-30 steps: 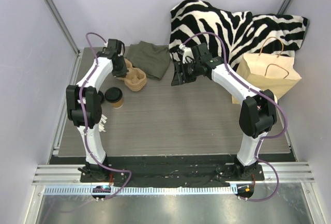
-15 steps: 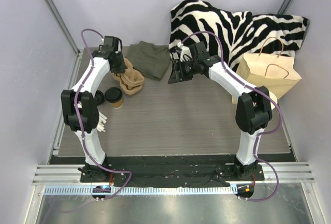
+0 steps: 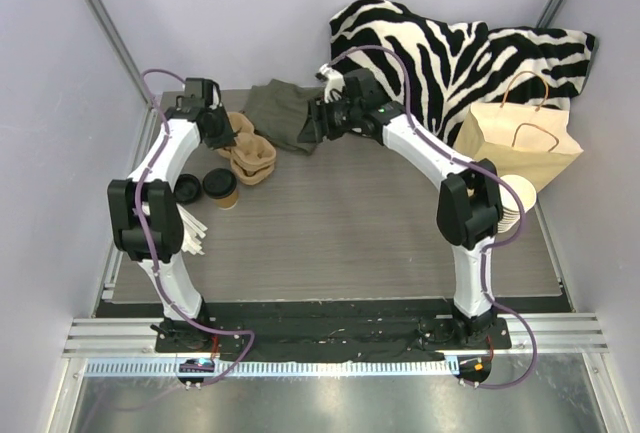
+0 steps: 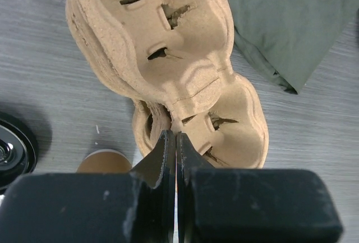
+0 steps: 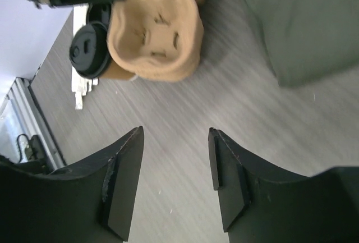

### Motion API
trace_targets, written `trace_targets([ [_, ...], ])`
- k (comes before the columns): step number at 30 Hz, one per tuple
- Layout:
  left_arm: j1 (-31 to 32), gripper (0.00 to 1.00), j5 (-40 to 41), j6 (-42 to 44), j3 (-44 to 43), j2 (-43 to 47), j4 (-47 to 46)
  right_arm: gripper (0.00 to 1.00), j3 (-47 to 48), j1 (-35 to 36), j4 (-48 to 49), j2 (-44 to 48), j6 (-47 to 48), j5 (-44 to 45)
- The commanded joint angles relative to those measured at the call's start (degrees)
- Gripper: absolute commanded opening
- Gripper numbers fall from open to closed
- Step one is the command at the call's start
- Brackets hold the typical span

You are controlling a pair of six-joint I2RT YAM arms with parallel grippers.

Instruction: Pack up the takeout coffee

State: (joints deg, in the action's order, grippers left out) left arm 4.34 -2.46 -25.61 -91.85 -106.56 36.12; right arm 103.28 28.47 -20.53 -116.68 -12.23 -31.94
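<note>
**Carrier pinched, right arm brought across**

Over the last second the right gripper (image 3: 306, 125) has been swung leftward from the middle of the table (image 3: 350, 233) to a spot above the edge of the green cloth (image 3: 282, 111), just beside the pulp cup carrier (image 3: 251, 154). Its jaws are held apart with nothing between them. The left gripper (image 4: 175, 142) has been kept nearly in place at the carrier. Its fingers are pressed together at the carrier's near rim, apparently pinching the thin pulp wall. A two-handed handling of the carrier is judged to be under way (a step before any cup is seated).

The takeout coffee (image 3: 222, 188) has not been moved. It is seen standing upright on the table, near the carrier's front edge and just beside a loose black lid (image 3: 187, 188). It is a small brown tapered cup, capped with a round black lid. It is not held, and the paper bag (image 3: 520, 138) lies well apart on the right.
</note>
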Motion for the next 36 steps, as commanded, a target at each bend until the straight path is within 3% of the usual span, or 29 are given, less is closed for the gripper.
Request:
trace_targets([
  [1, -1.09, 0.00, -5.09, -2.52, 1.41, 4.26, -6.05, 0.60, 6.91, 3.96, 6.03, -2.23, 7.37, 3.02],
  [5, -1.09, 0.00, -6.07, -3.13, 2.12, 4.61, -6.59, 0.68, 9.30, 8.26, 9.63, -4.86, 11.96, 6.89],
  [13, -1.52, 0.00, -6.59, -3.40, 2.12, 4.52, -6.50, 0.69, 14.22, 15.21, 15.79, -11.28, 18.55, 12.78],
  [30, -2.23, 0.00, -7.74, -3.22, 2.82, 4.87, -6.85, 0.50, 20.55, 16.36, 17.46, -19.11, 17.15, 15.51],
  [36, -2.40, 0.00, -7.74, -3.05, 2.73, 4.79, -6.68, 0.55, 20.73, 16.53, 17.55, -19.20, 15.31, 13.32],
])
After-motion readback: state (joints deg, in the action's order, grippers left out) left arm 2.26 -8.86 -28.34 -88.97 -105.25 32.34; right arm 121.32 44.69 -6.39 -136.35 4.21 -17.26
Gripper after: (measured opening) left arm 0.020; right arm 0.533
